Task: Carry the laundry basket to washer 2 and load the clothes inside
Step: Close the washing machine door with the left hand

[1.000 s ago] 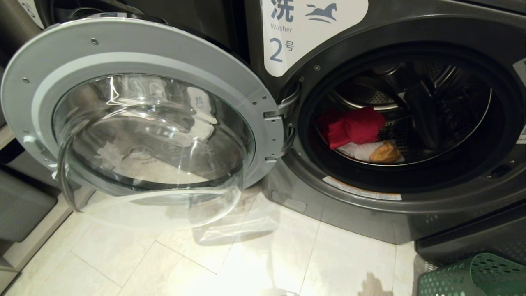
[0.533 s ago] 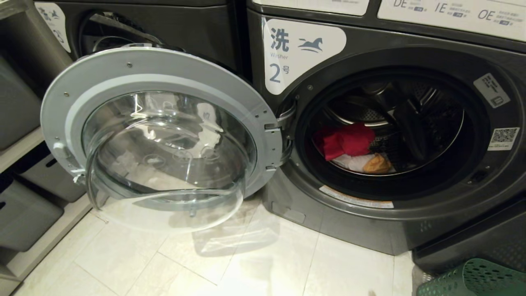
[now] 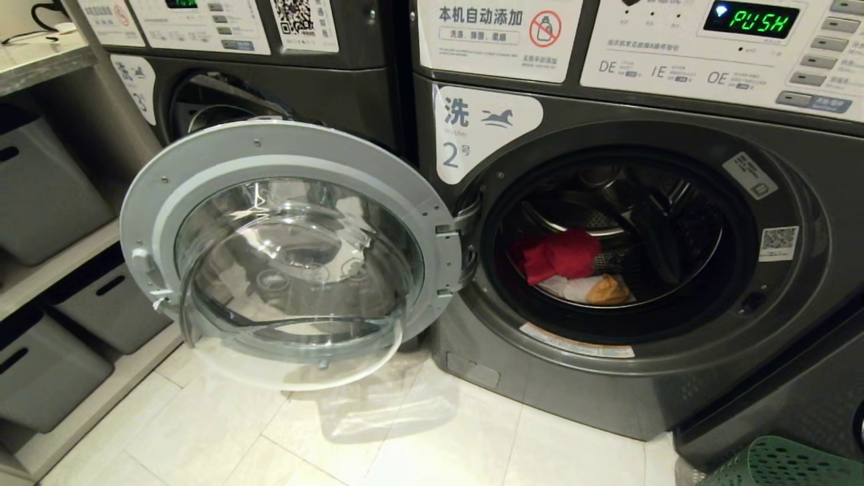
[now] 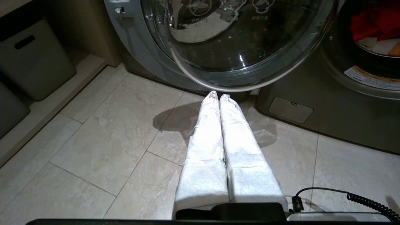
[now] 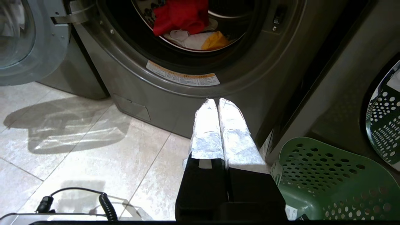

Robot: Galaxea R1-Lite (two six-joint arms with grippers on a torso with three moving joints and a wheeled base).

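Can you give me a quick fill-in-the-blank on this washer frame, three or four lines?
1. The round glass door of washer 2 stands ____.
2. Inside the drum, the red garment lies above a white one and a ____ one.
3. The green laundry basket stands on the floor beside the ____ claw.
4. The fingers of the left claw are pressed ____, holding nothing.

Missing words: open; yellow-orange; right; together

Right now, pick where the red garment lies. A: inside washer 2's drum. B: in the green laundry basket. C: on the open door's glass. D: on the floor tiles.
A: the red garment lies inside the drum of washer 2, atop the white and yellow clothes.
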